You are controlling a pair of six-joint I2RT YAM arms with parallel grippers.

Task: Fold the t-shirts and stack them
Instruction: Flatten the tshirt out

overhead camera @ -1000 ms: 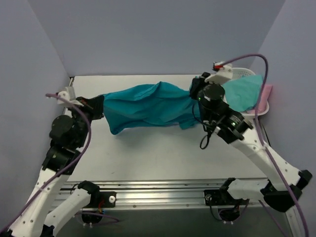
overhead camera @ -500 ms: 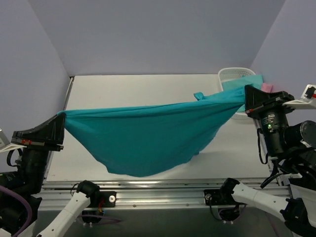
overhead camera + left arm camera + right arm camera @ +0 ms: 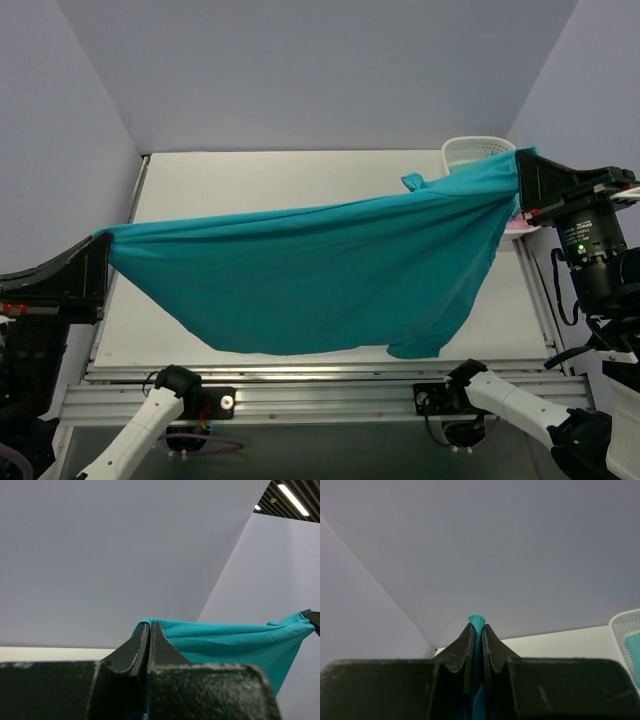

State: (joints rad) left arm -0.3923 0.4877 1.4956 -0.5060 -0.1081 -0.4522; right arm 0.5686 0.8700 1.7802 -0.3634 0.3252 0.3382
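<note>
The deep teal t-shirt [image 3: 320, 270] hangs stretched in the air between my two grippers, high above the table, its lower edge sagging toward the near edge. My left gripper [image 3: 103, 240] is shut on its left corner; the cloth [image 3: 225, 642] shows beside the closed fingers [image 3: 160, 645]. My right gripper [image 3: 520, 158] is shut on the right corner; a teal tuft [image 3: 476, 621] pokes out between the fingers [image 3: 492, 647]. The aqua tee shows only as a sliver in the basket in the right wrist view [image 3: 634, 652]. A pale pink edge [image 3: 518, 226] peeks out by the right arm.
The white slotted basket [image 3: 465, 152] stands at the table's far right corner, mostly hidden behind the raised shirt; it also shows in the right wrist view [image 3: 624, 625]. Blue-grey walls close in the left, back and right sides. The metal rail [image 3: 320, 390] runs along the near edge.
Both grippers have lifted the teal shirt off the table and pulled it wide apart. Over the last half second they rose and spread further, and the shirt's right side swung down lower.
</note>
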